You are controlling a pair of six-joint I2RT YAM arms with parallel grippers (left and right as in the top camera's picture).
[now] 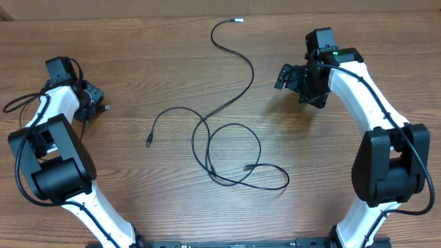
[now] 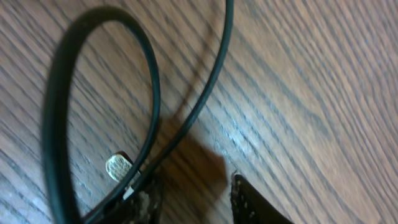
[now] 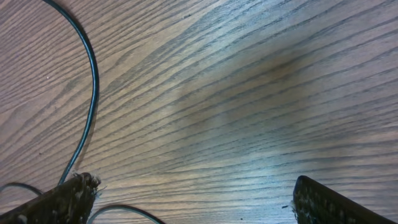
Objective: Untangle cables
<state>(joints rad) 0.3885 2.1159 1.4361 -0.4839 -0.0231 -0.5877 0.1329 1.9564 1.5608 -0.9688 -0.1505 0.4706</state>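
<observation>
**Cables crossed mid-tabletop, both my pincers empty**

At the left, my left pincer (image 1: 95, 109) sits low over the tabletop (image 1: 138, 55). It is released, with bare wood showing between its fingertips. Its wrist view shows a black cord (image 2: 152, 93) looped just beside one finger, with a metal tip (image 2: 118, 167) close by. I cannot tell whether that is a task cable or arm wiring.

In the middle lie the cables (image 1: 251, 74), well apart from both pincers. One loose end (image 1: 148, 143) points left, a long run climbs to a silvery plug (image 1: 238, 21), and lower down the loops (image 1: 234, 125) overlap and cross several times. I judge the untangling barely begun, with every crossing left to pull apart.

At the right, my right pincer (image 1: 293, 77) hovers spread wide, holding nothing, with one cable passing near a finger. No containers are in view.
</observation>
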